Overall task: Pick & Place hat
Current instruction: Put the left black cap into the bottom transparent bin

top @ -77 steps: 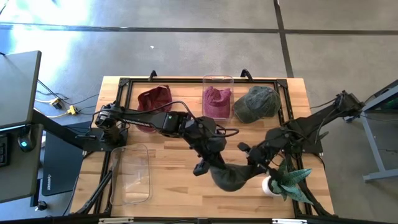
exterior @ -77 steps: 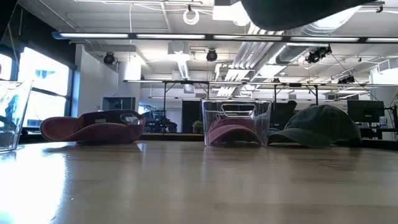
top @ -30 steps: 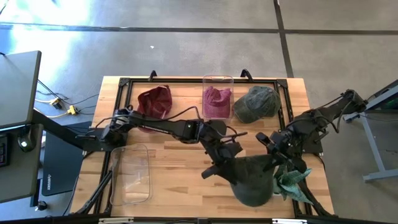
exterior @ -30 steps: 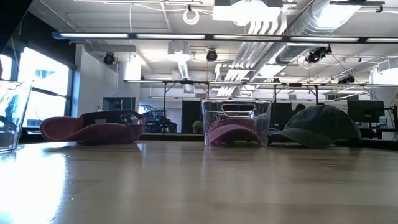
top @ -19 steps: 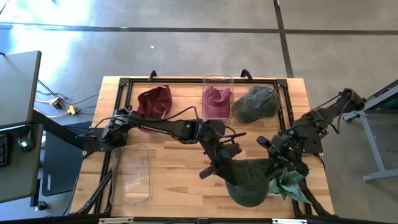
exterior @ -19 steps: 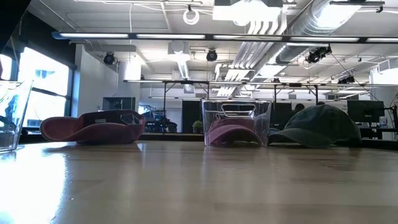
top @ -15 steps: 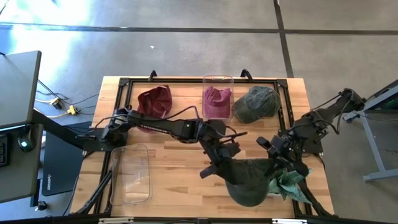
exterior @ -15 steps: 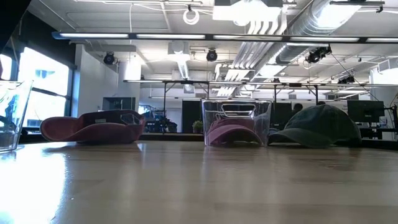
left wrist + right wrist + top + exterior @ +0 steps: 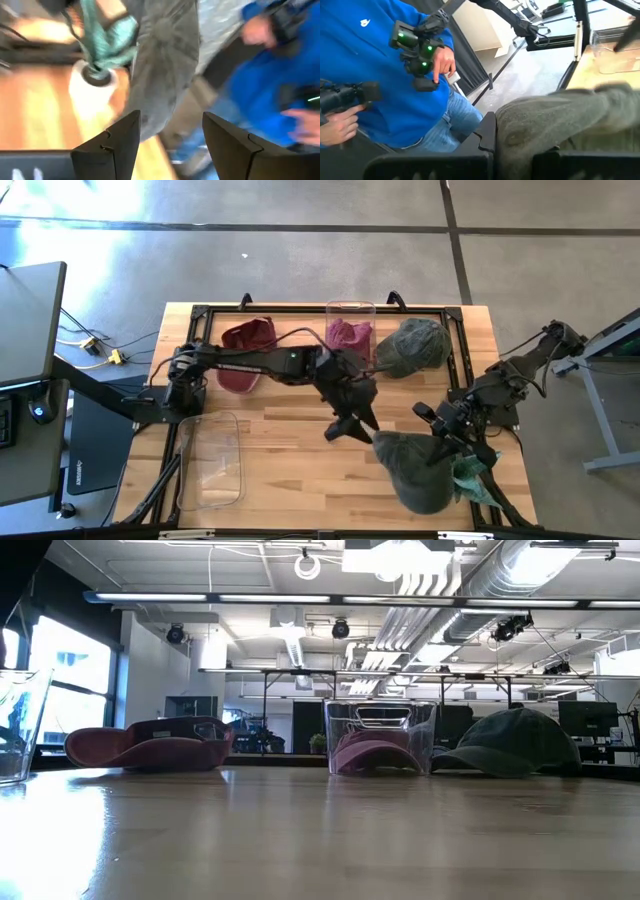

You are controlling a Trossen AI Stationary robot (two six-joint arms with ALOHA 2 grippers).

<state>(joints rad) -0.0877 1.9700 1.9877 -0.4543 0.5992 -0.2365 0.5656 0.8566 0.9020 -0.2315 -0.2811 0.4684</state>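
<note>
A dark green hat [image 9: 412,472] hangs at the table's near right, over a potted plant [image 9: 474,478], with my right gripper [image 9: 437,442] shut on it. My left gripper [image 9: 350,426] stands open at mid-table, just left of the hat and apart from it. In the left wrist view the hat [image 9: 165,65] hangs ahead of the open fingers, beside the plant's white pot [image 9: 92,85]. Neither gripper nor this hat shows in the low view. My right gripper pinches the hat's cloth at its far right edge [image 9: 530,132] between its two fingers, coming nearly level from the table's right side. The hat droops from the fingers toward the near edge. Whether it rests on the plant, I cannot tell.
A maroon hat [image 9: 248,340] lies far left, another sits in a clear container [image 9: 348,338], and a green hat [image 9: 412,345] lies far right. A clear bin [image 9: 212,460] stands near left. A person in blue [image 9: 380,75] stands beyond the near edge.
My left gripper has let go of the dark green hat and drawn back toward the table's far edge, tipping upward. The hat, held now only by my right gripper, has swung toward the table's right and near edges.
</note>
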